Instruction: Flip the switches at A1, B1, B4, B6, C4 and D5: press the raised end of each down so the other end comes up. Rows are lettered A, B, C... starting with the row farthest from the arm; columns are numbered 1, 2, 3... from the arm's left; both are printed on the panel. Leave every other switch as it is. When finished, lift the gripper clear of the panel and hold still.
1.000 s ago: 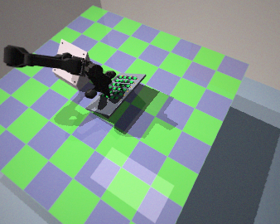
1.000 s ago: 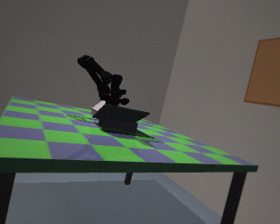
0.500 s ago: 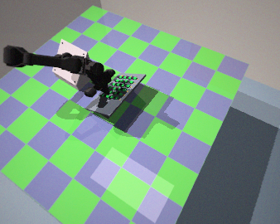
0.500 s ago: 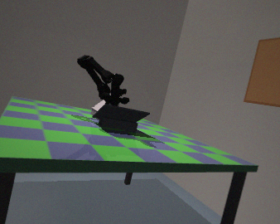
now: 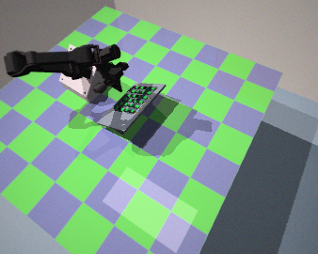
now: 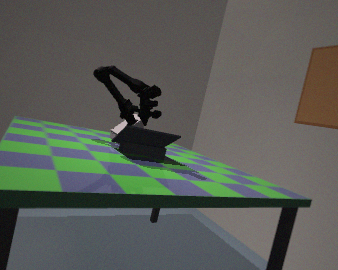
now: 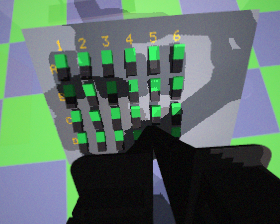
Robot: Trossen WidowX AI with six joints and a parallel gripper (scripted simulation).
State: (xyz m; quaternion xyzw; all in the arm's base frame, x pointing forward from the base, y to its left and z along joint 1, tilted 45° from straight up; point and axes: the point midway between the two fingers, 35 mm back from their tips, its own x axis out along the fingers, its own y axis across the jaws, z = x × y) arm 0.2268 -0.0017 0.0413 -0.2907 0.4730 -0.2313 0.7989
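The tilted grey panel (image 5: 113, 119) (image 6: 145, 137) (image 7: 240, 65) carries rows A to D and columns 1 to 6 of green-and-black switches. In the wrist view, switches A1 (image 7: 61, 66), B1 (image 7: 70, 94), B4 (image 7: 133, 91), B6 (image 7: 177, 88) and C4 (image 7: 136, 116) are visible. B1 lies in shadow. Which ends are raised is hard to tell. My gripper (image 5: 121, 90) (image 6: 144, 124) (image 7: 150, 129) is shut and empty, held above the panel's arm side. Its fingers hide D5 and partly cover D4 (image 7: 137, 134).
The panel rests on a dark block (image 6: 141, 152) on the green and violet checkered table (image 5: 60, 204) (image 6: 26, 177). The arm's pale base (image 5: 84, 87) stands close to the panel's near side. Arm shadows cross the panel and table.
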